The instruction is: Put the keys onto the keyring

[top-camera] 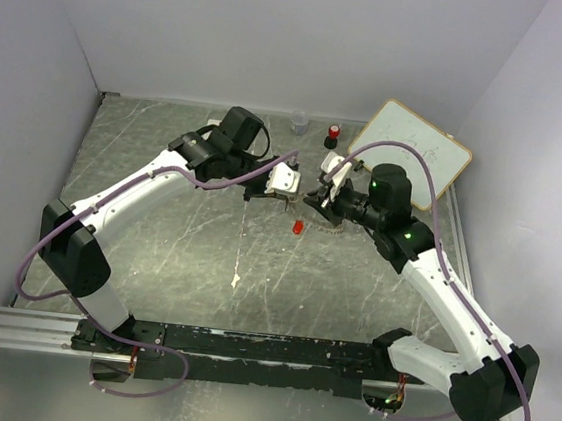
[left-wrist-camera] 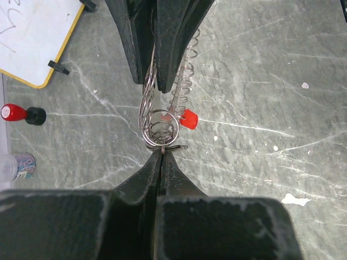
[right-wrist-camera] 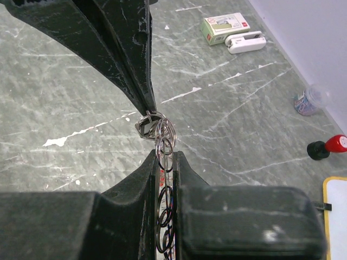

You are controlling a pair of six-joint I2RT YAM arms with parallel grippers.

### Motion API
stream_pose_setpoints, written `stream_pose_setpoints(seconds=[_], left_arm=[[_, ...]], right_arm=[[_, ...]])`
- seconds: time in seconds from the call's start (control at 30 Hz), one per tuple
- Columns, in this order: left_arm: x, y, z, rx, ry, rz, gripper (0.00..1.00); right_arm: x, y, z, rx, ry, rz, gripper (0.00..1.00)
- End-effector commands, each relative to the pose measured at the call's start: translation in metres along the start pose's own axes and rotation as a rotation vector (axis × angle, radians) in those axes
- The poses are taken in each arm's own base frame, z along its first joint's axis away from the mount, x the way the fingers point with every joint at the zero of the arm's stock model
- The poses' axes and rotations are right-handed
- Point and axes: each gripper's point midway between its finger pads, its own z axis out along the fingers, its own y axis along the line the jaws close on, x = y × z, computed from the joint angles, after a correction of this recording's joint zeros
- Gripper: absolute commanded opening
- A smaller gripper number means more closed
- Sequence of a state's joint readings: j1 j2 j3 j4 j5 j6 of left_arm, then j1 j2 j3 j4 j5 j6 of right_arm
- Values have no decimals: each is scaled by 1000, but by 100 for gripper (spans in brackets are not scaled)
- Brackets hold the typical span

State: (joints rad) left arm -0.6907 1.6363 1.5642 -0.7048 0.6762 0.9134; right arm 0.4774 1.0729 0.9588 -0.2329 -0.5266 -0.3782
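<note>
Both grippers meet above the table's middle. My right gripper [right-wrist-camera: 165, 157] is shut on the keyring [right-wrist-camera: 165, 135], a ring of thin wire loops seen edge-on, which also shows in the left wrist view [left-wrist-camera: 157, 127]. My left gripper [left-wrist-camera: 161, 153] is shut on the thin wire of the ring's end loop. The red-headed key [left-wrist-camera: 188, 118] appears to hang from the ring by its silver blade, and it shows below the grippers in the top view [top-camera: 298, 227]. The left gripper [top-camera: 288, 189] and the right gripper [top-camera: 319, 199] are nearly tip to tip.
A yellow-edged whiteboard [top-camera: 413, 152] lies at the back right. A red-topped black cylinder [top-camera: 333, 132] and a clear jar [top-camera: 298, 122] stand by the back wall. A small box [right-wrist-camera: 225, 27] and a white item [right-wrist-camera: 245, 42] lie on the table. Walls close three sides.
</note>
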Motion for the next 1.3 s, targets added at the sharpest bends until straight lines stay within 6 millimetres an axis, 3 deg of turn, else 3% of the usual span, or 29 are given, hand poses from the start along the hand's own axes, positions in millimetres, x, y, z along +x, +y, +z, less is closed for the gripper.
stream_pose_setpoints(seconds=[0.0,0.33,1.27], left_arm=[[-17,6,-14,-33,-31,53,7],[-22,5,-18,-35,-39,66,7],[-21,12,-20,-51,-30,76,7]], right_arm=[[-12,-10,-3,41,-13,-4,0],[-21,-15,-3,52,-14,2,0],[-16,-10,0,10,4,0,0]])
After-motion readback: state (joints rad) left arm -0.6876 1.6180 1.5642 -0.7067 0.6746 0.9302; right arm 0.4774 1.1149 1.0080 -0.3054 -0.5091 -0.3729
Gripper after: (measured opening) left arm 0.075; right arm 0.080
